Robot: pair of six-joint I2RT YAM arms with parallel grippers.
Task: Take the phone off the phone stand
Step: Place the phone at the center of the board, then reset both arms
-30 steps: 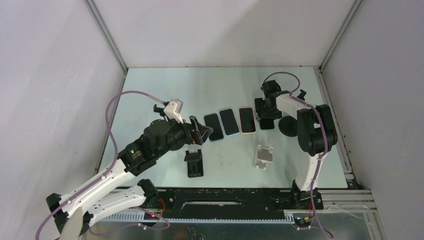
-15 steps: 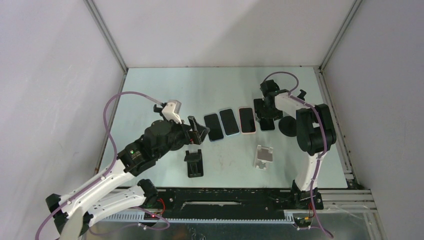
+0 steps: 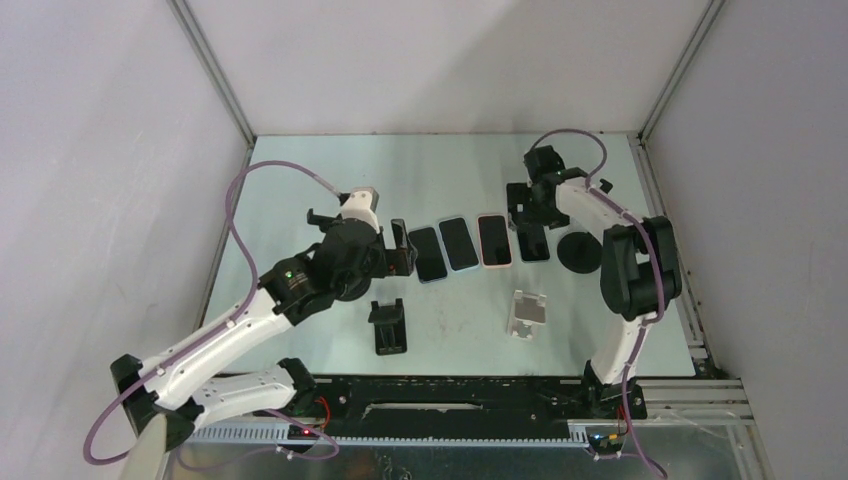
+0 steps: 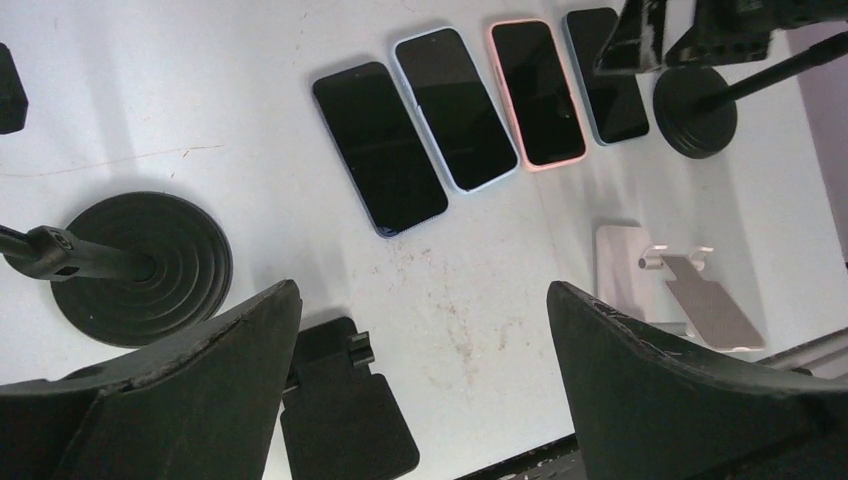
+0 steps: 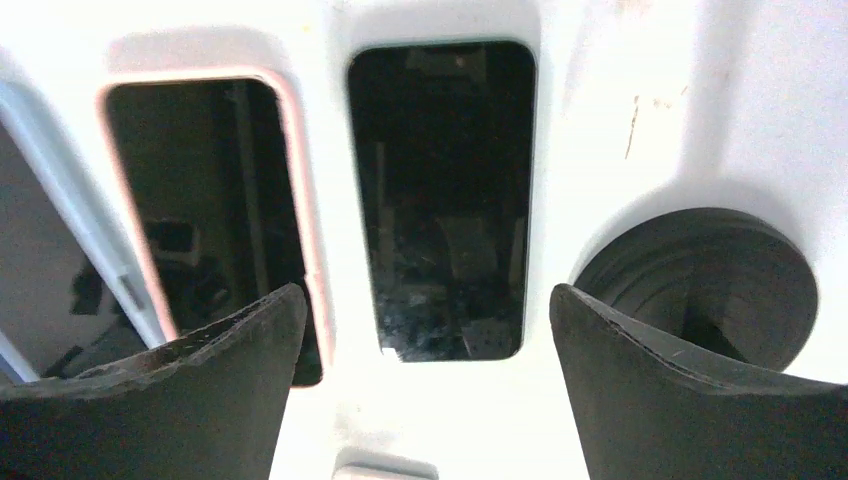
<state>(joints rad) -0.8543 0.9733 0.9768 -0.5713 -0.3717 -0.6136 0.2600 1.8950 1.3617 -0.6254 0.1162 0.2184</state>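
- The right pincer (image 3: 530, 213) had lifted and drawn back from the black, glossy-screened slab phone (image 5: 440, 200) that it had crouched over a second earlier. Its jaws, narrower then, had spread and stood wide with nothing between them.
- In the right wrist view that phone lay flat on the pale table (image 3: 440, 170), screen up, straight below the gap between the jaws. It touched neither finger, so it read as let go rather than held.
- Toward the pincer's left finger lay the pink-cased phone (image 5: 205, 215), just beside the black one. Toward its right finger sat the round black ridged stand base (image 5: 700, 290), near the phone but apart from it.
- The black phone's place in the row looked unchanged over that second; only the pincer above it had moved.
- The left pincer (image 3: 403, 250) had swung slightly away from the arm bases. Its jaws had stayed fully wide and empty.
- Ahead of the left pincer lay the dark navy-edged phone (image 4: 380, 147) and the pale-blue-cased phone (image 4: 455, 108). The black folding stand (image 4: 340, 415) sat on its near side with no phone on it.
- The white metal folding stand (image 3: 526, 313), well on the near side of the right pincer, also carried nothing.
- Judged from this, the phone was off its stand and resting on the table, so the removal looked done. What remained was for the right arm to clear away without nudging the row.
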